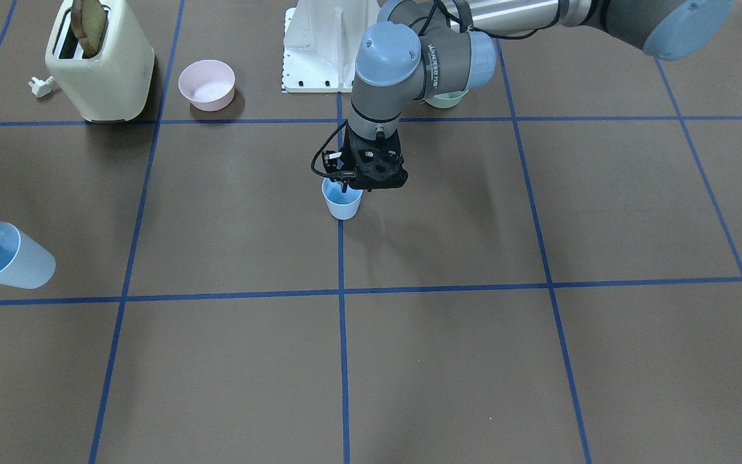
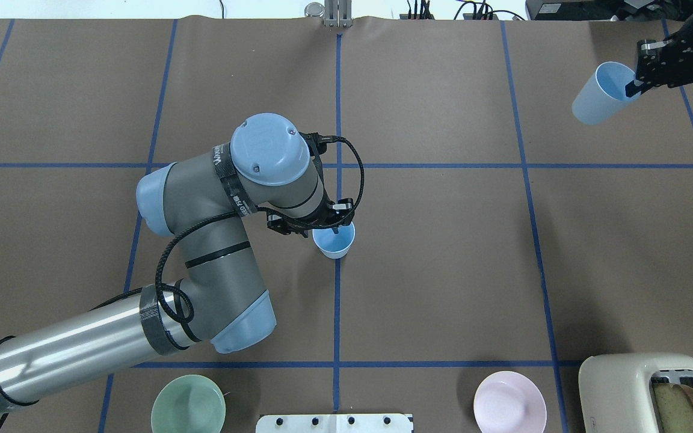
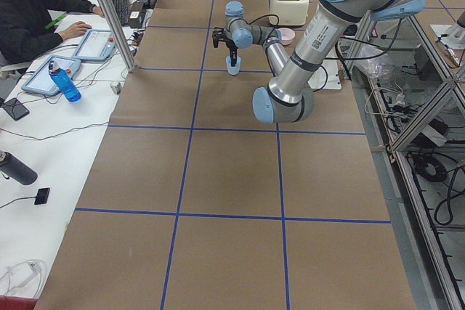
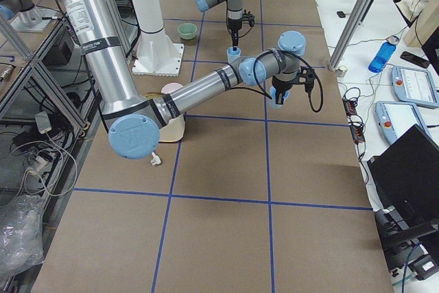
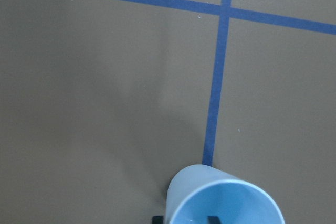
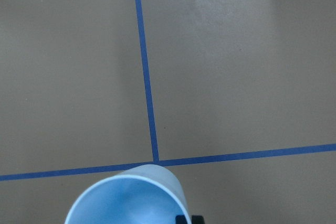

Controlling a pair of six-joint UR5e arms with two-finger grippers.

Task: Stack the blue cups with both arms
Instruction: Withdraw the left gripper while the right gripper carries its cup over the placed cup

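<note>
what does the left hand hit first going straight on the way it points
Likely the blue cup, its bottom: one left hand finger hangs inside; the outer one would reach the table.

No wording can be read for certain. A dark band (image 1: pixel 433 64) around the wrist of the left arm (image 2: pixel 202 282) carries pale lettering, too blurred to make out. A small printed label (image 4: pixel 88 15) on the right arm (image 4: pixel 110 73) is equally illegible.

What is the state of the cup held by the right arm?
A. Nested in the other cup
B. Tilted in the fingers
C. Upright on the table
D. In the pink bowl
B: the right fingers pinch the rim of the cup, which leans sideways, far from the other cup.
</note>
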